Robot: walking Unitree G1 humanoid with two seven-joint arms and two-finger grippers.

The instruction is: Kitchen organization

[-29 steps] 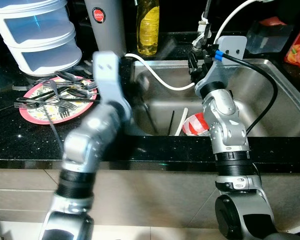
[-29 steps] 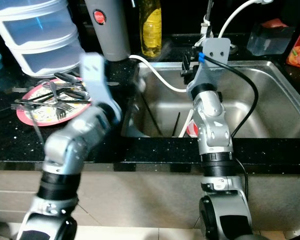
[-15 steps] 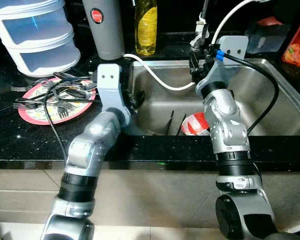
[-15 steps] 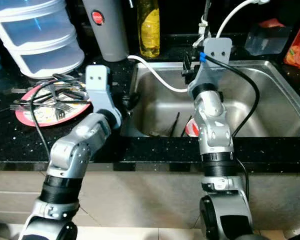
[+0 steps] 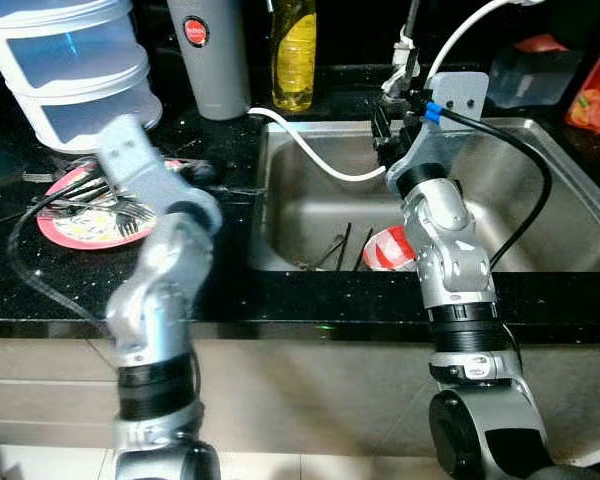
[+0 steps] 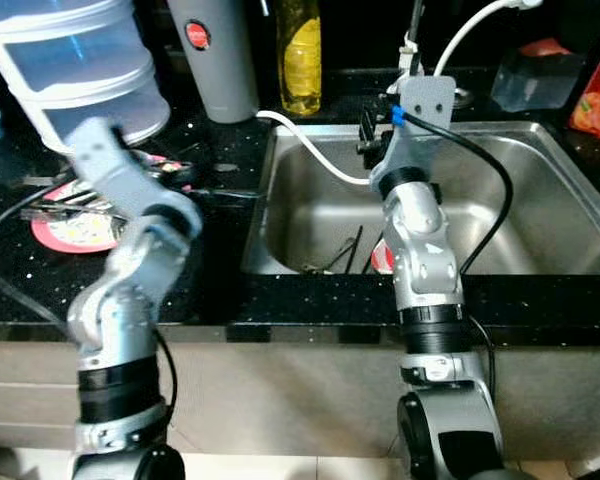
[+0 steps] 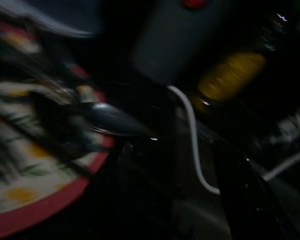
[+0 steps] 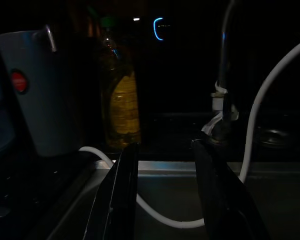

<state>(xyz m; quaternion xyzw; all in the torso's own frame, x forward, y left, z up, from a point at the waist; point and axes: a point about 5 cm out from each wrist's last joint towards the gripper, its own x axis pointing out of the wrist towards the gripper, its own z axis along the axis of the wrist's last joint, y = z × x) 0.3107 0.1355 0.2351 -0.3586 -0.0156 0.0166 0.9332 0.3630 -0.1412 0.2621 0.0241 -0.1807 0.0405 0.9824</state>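
Left hand (image 7: pixel 180 195), fingers parted and empty, poised at the edge of the red-rimmed floral plate (image 5: pixel 70 225) heaped with steel cutlery (image 5: pixel 110 205) near the black bench's left end beside the sink: advance slowly, close on one handle only; right hand (image 8: pixel 162 192) open, empty over the steel sink (image 5: pixel 540 170).

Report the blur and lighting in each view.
Eye views: left arm motion-smeared, sink and right arm sharp. Left wrist view: dark, smeared, plate just readable. Right wrist view: dim but steady, bottle and hose legible.
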